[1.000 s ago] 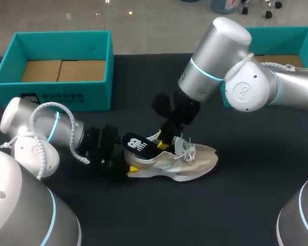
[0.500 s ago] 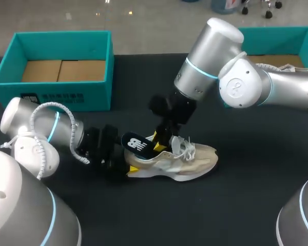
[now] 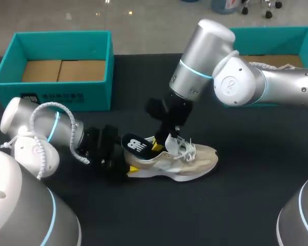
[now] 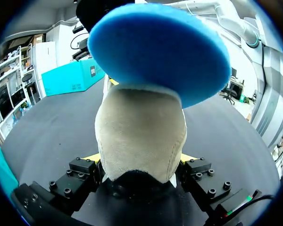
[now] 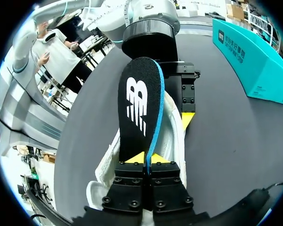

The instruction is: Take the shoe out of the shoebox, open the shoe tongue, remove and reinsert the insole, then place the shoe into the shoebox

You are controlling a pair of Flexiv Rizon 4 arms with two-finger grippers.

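Observation:
A beige sneaker stands upright on the black table. My left gripper holds its heel from the left; in the left wrist view the heel fills the space between both fingers of my left gripper. The black insole with a white logo and blue underside sticks up out of the shoe's opening. My right gripper comes down from above, its fingers shut on the insole's edge. In the right wrist view my right gripper pinches the insole.
An open teal shoebox with a cardboard floor stands at the back left. A second teal box sits at the back right, behind my right arm. The black table surface in front of the shoe is bare.
My right gripper has closed onto the insole, and the right arm has shifted a little to the left. The left arm and the shoe have stayed put.

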